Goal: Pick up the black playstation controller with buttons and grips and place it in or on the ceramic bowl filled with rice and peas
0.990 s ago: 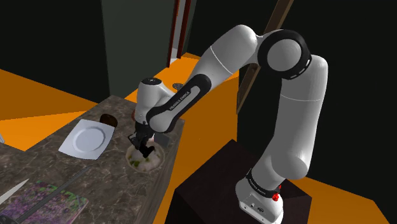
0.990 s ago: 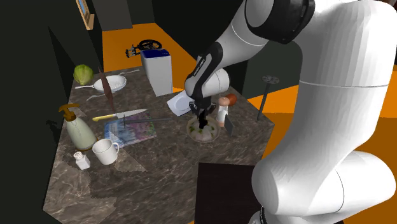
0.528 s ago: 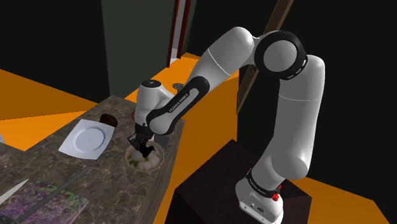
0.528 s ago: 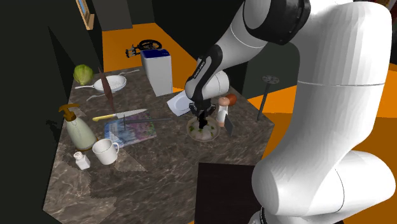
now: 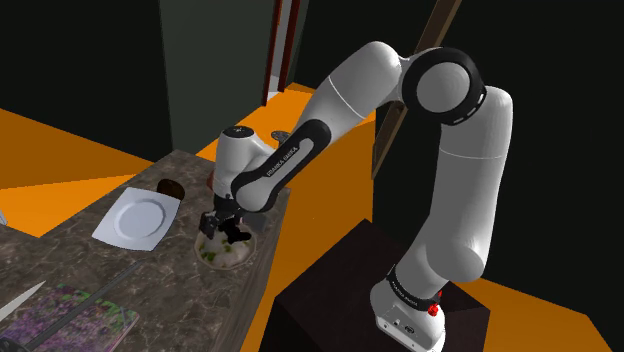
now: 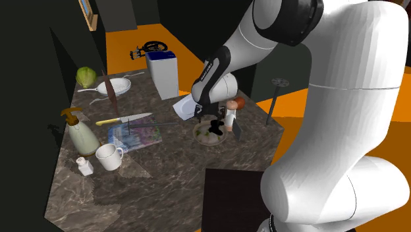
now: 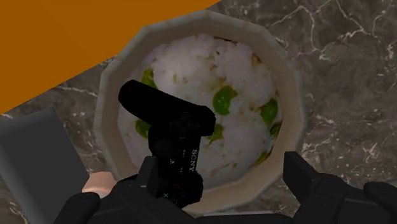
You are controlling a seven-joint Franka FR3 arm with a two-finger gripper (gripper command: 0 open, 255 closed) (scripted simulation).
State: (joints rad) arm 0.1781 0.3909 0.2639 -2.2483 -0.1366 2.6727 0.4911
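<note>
Since half a second ago, the jaws have parted and the hand has risen a little above the bowl [image 7: 289, 83]; the controller, earlier held upright between them, now lies down on the food.

Wrist view: the black controller [image 7: 168, 143] rests on the rice and peas, one grip well inside the bowl and the body reaching out over the rim on the side of one finger. The jaws stand released, wide apart. One of the fingers [image 7: 315, 188] is well clear of the controller. The other is partly hidden behind it, so I cannot tell whether that one touches it.

Shoulder view: the bowl sits on the marbled surface [image 5: 90, 265], near the edge, at about four o'clock from the white plate [image 5: 138, 217]. The arm [image 5: 340, 95] reaches down to it from two o'clock.

Second exterior view: the plate lies at about eleven o'clock from the bowl, just beside it.

Progress, as I judge it: the pick, the carry and the release are done, and the controller is on the bowl's contents. What is left is to draw the hand straight up and away without catching the overhanging body. Because part of the controller lies across the rim, a brush from the near finger could tip it out onto the surface.
</note>
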